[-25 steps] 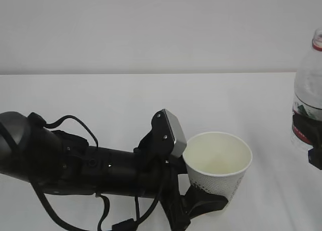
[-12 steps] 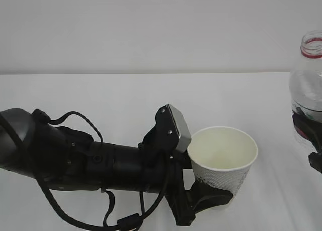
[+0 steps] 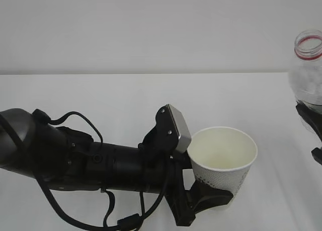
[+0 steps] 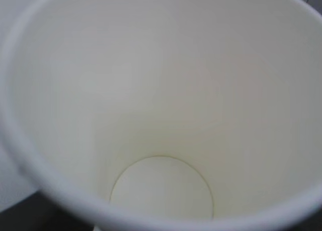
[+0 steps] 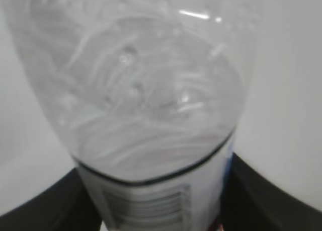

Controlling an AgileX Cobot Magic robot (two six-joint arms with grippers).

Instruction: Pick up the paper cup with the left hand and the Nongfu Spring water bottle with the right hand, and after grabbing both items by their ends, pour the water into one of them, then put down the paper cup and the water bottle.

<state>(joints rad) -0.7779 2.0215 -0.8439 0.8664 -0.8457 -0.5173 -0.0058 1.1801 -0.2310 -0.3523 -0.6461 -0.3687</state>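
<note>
Now left hand (image 3: pixel 209 198) clamped on paper cup (image 3: pixel 223 163), right hand (image 3: pixel 313 135) on water bottle (image 3: pixel 307 72).

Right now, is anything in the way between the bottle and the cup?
Nothing visible is. Only bare table lies between the bottle at the right edge and the open, empty cup.

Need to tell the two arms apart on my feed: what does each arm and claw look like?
The left arm is bulky matte black, with loose black cables looping around it and a grey rectangular block near the wrist; its claw is black. Of the right claw, only black finger parts show at the frame edge.
</note>
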